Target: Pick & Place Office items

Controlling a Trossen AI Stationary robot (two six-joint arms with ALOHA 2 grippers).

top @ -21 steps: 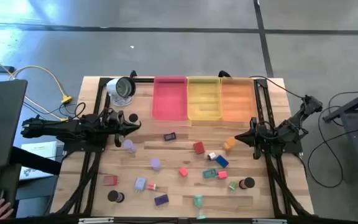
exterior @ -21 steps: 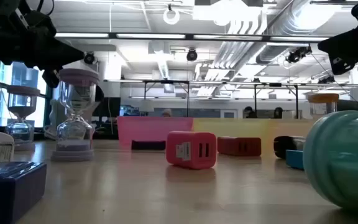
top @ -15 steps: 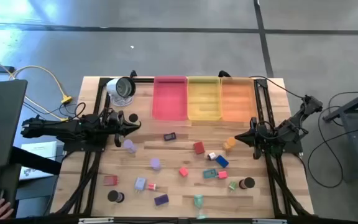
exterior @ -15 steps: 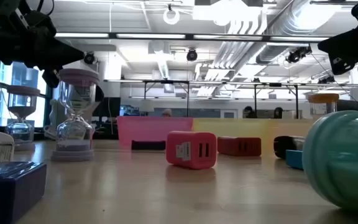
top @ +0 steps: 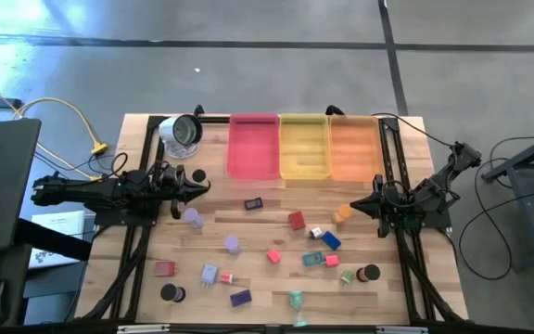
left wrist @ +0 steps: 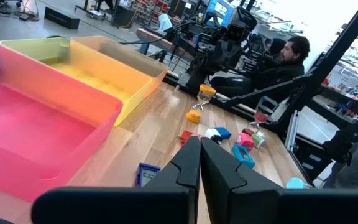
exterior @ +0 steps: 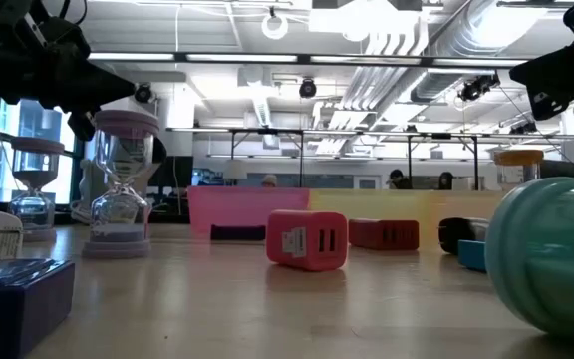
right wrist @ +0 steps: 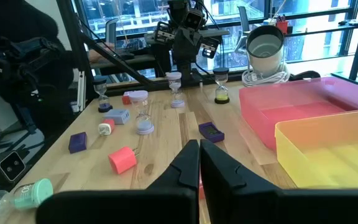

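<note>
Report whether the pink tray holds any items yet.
Empty. The pink tray shows a bare floor from above, and the right wrist view shows nothing inside; the small pieces all lie on the table.

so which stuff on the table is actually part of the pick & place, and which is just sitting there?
Job:
- small office items scattered on the table, e.g. red block, purple block, lavender cylinder, black-capped hourglass
- left gripper, right gripper: both shut, empty

Just lying about:
- silver-and-white round object
- yellow cable

The pink tray, yellow tray and orange tray are empty.
</note>
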